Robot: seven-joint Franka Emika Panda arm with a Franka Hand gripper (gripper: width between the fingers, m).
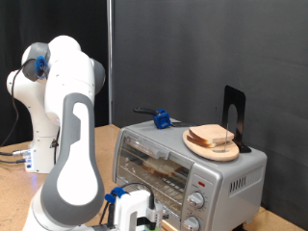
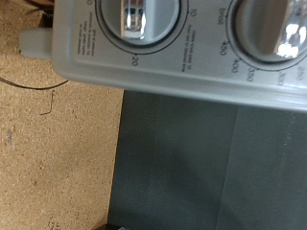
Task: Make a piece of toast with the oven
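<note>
Bread's already in: the piece of toast (image 1: 166,166) lies on the rack inside the oven (image 1: 190,171), door shut. The gripper (image 1: 138,214) hangs right before the oven's knobs (image 2: 137,19); its fingers' opening can't be made out, so timing is what's left, I'd say.

We see a robot arm (image 1: 67,115) with smooth white shells of rounded shape. A wide light grey panel (image 1: 75,168) runs along the nearest link, darker than the white around it. At the upper joint there is a dark grey cap with a small blue clip on it. The base (image 1: 40,144) is a white block, and thin dark cables (image 1: 12,154) come out from it. The gripper (image 1: 135,214) is white with black parts and carries small blue pieces on its top. In the wrist view no part of the robot shows.
</note>
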